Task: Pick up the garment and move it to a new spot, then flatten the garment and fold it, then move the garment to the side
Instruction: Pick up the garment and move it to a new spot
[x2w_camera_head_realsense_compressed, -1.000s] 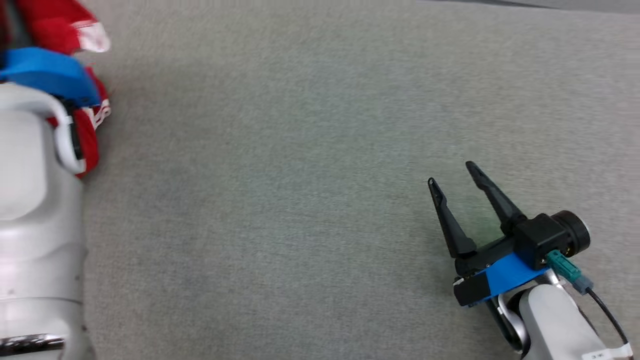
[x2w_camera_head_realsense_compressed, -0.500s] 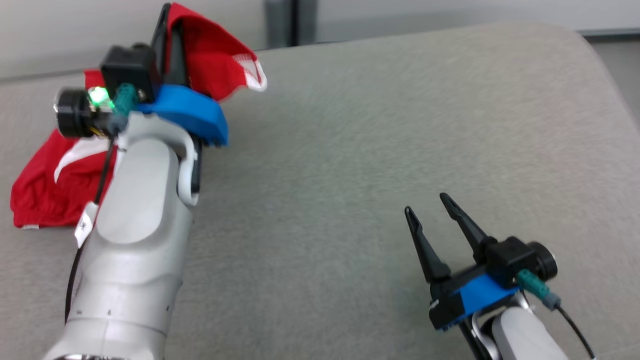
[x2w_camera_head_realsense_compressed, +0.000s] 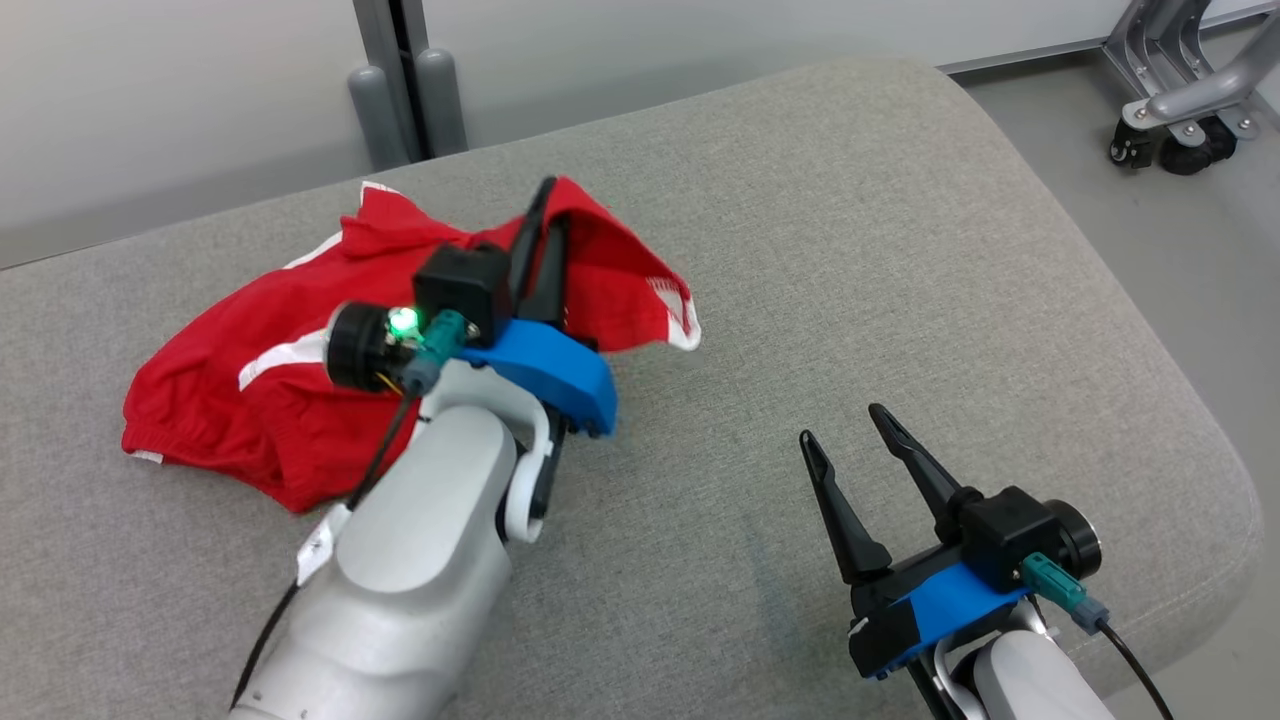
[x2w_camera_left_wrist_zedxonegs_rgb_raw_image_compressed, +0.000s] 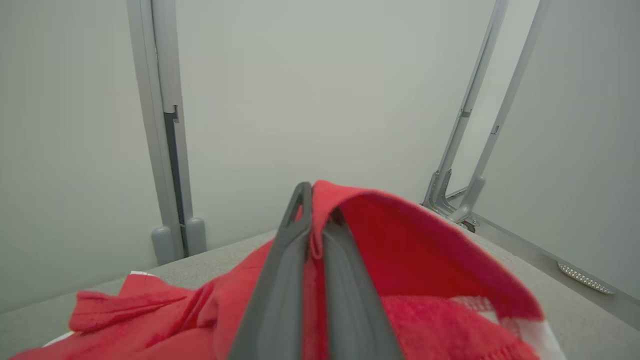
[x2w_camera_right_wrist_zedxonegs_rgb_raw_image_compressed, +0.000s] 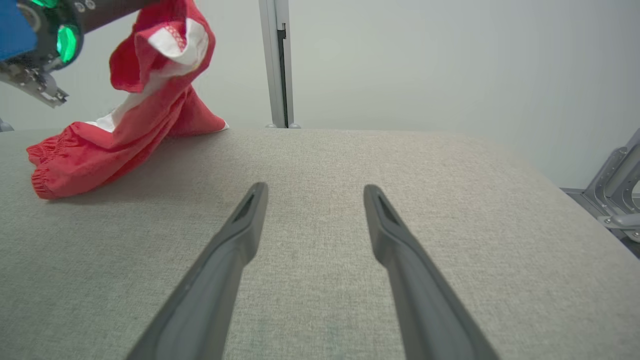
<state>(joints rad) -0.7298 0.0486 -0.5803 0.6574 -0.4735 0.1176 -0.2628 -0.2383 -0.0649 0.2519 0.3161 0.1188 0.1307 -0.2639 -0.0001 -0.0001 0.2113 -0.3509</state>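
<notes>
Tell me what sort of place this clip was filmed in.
Probably a robot test bay or lab, not a home: bare pale panel walls joined by grey metal posts, a grey metal frame on castors, and one grey fabric cushion serving as the workbench.

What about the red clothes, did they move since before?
Yes. Judged against the grey post behind the cushion, the red garment and the left tool gripping it have shifted toward the robot's right, though the camera moved too.
</notes>
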